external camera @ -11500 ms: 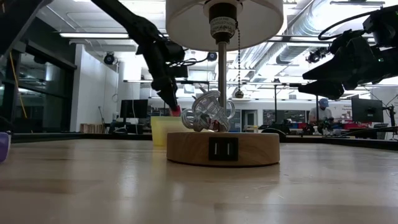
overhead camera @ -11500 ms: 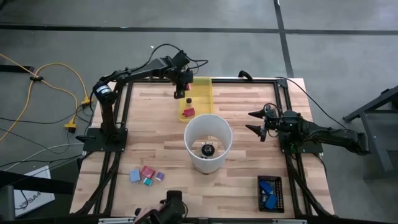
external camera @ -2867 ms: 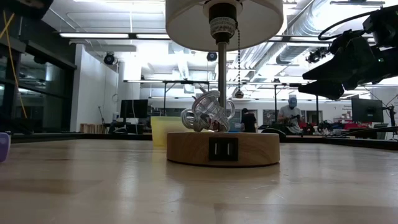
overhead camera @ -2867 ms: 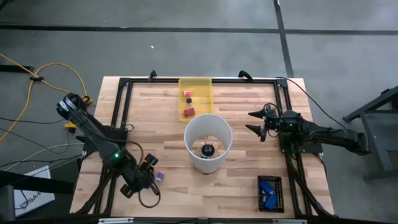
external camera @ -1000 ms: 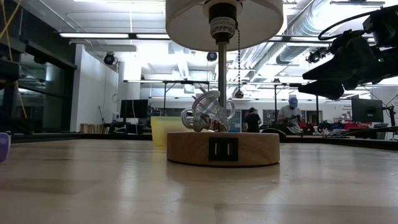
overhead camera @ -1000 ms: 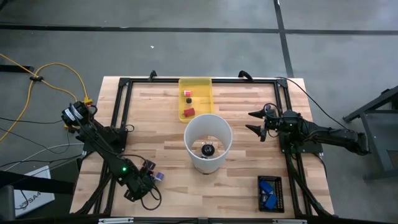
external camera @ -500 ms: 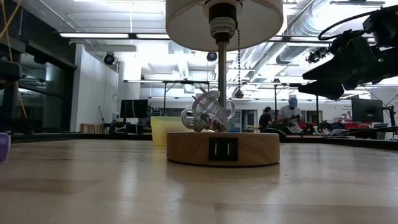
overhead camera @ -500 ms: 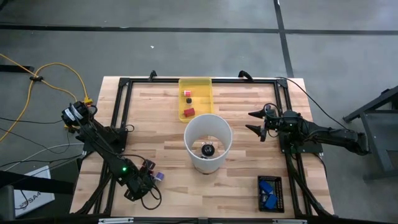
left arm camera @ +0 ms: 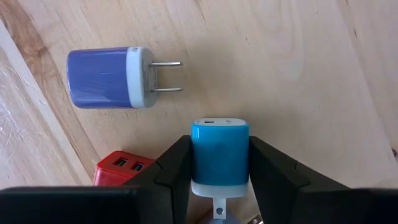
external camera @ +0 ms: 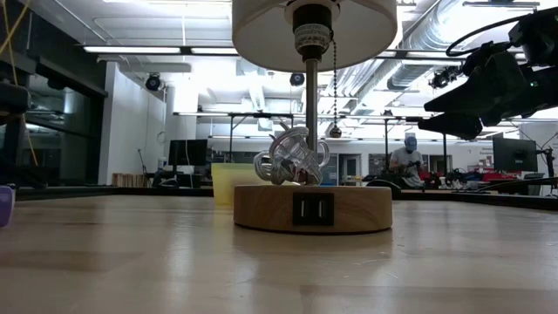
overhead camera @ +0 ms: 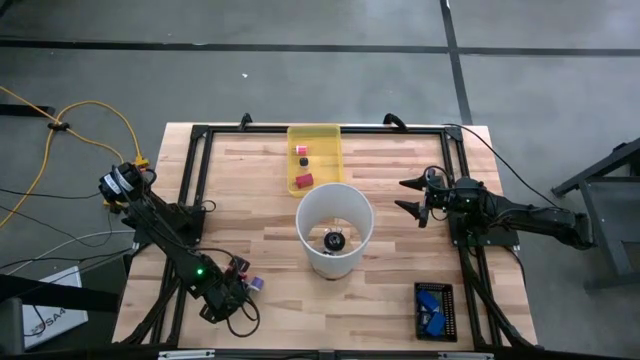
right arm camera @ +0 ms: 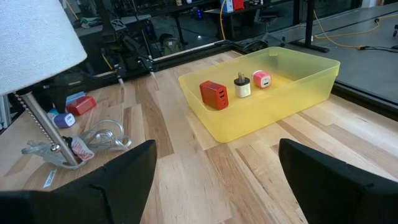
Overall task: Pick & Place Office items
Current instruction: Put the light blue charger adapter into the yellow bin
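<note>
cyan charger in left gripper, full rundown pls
The cyan charger is a small glossy plastic block with rounded corners, a white end cap showing one port, and a white base with a metal prong. It sits clamped between the left gripper's two dark fingers, over the wood table, at its near-left corner. A purple charger and a red charger lie close by, apart from it.

A cyan charger (left arm camera: 219, 157) sits clamped between dark fingers at the table's near left, a purple plug (left arm camera: 110, 78) lying on its side just beside it and a red charger (left arm camera: 123, 171) close by, while a red block (right arm camera: 214, 94), cream plug (right arm camera: 242, 86) and pink cube (right arm camera: 262, 79) rest inside the far yellow tray (right arm camera: 298, 93).
</note>
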You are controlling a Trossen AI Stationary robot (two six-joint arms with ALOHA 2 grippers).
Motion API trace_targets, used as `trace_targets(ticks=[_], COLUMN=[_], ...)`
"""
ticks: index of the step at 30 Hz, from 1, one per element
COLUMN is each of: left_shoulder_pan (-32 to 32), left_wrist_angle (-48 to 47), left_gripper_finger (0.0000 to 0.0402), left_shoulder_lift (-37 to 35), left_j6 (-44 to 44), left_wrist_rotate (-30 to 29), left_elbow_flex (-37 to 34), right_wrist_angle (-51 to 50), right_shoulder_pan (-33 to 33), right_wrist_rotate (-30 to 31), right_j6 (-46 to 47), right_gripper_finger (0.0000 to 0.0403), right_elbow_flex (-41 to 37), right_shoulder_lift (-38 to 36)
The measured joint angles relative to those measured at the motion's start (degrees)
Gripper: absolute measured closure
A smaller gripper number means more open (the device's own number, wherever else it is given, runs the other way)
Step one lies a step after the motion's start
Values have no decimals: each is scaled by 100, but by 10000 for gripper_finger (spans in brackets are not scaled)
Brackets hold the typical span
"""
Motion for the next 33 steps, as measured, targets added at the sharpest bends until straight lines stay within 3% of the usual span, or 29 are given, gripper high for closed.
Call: trace_targets(ticks=[14, 33], left_shoulder_pan=[0, 357], left_wrist_angle=[215, 326], left_gripper_finger=[274, 274], left_shoulder_lift=[-288, -2025], left_j6=[282, 1155], left_wrist_rotate=[-200, -1019], left_elbow_flex=[0, 0], right_wrist_angle=[1, -2], right_shoulder_pan=[2, 2], right_wrist_rotate=[0, 0], right_j6=[-1, 2], right_gripper_finger=[78, 78], right_elbow_flex=[0, 0], right_shoulder_lift=[0, 0])
